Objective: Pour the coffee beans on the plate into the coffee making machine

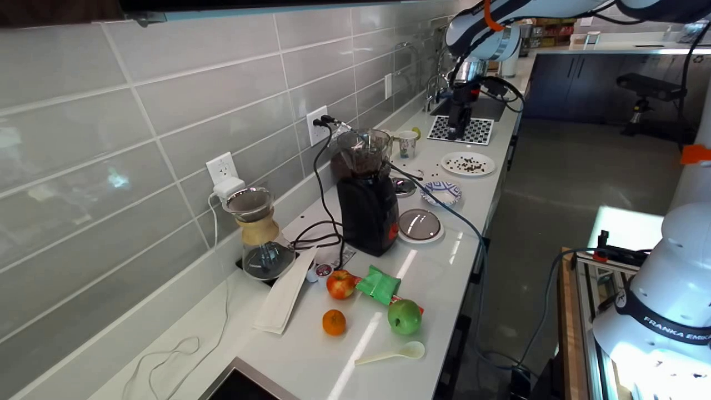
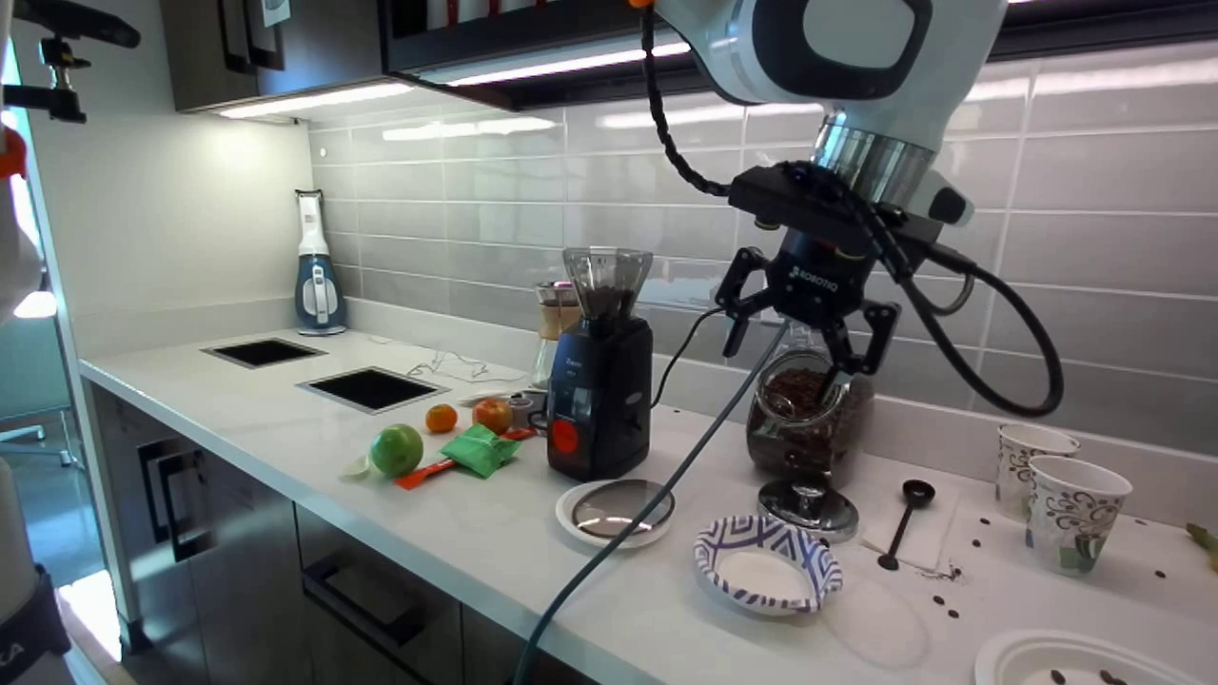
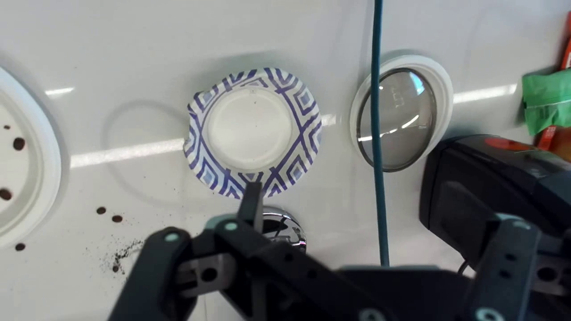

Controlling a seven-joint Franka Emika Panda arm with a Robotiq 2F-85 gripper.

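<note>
Where grey glossy tiles (image 1: 222, 94) line the wall, a smooth white worktop (image 1: 289, 361) is set, streaked with reflected light and carried on dark cabinets (image 2: 233, 552); two black insets (image 2: 373, 388) are let into it. Near its front edge the plate (image 1: 468, 154) is placed, white and round, with the dark coffee beans (image 1: 471, 165) thinly spread across it and a few others strewn outside the rim. Above the worktop the pincer (image 2: 797, 359) is held with its jaws parted wide. Between the plate and the coffee making machine (image 2: 599, 409), a blue-patterned paper bowl (image 3: 250, 129) and a smoky translucent lid (image 3: 406, 125) are set out, the latter on a second plate (image 3: 444, 89) and, in the wrist view, crossed by a teal cable (image 3: 377, 133). Nearer the wall, a chrome cover (image 2: 809, 518), a thin black scoop (image 2: 902, 528) and two scroll-printed paper cups (image 2: 1075, 514) are seen, along with a glass jar (image 2: 804, 447) holding brown beans. Past the machine, away from the plate, a crinkled green packet (image 1: 379, 285), a red apple (image 1: 340, 284), a green apple (image 1: 404, 317), an orange (image 1: 334, 322) and a pale spoon (image 1: 411, 350) are grouped. The machine is black and boxy, marked by a red disc (image 2: 565, 436) and topped by a clear, flared hopper (image 2: 607, 271).
</note>
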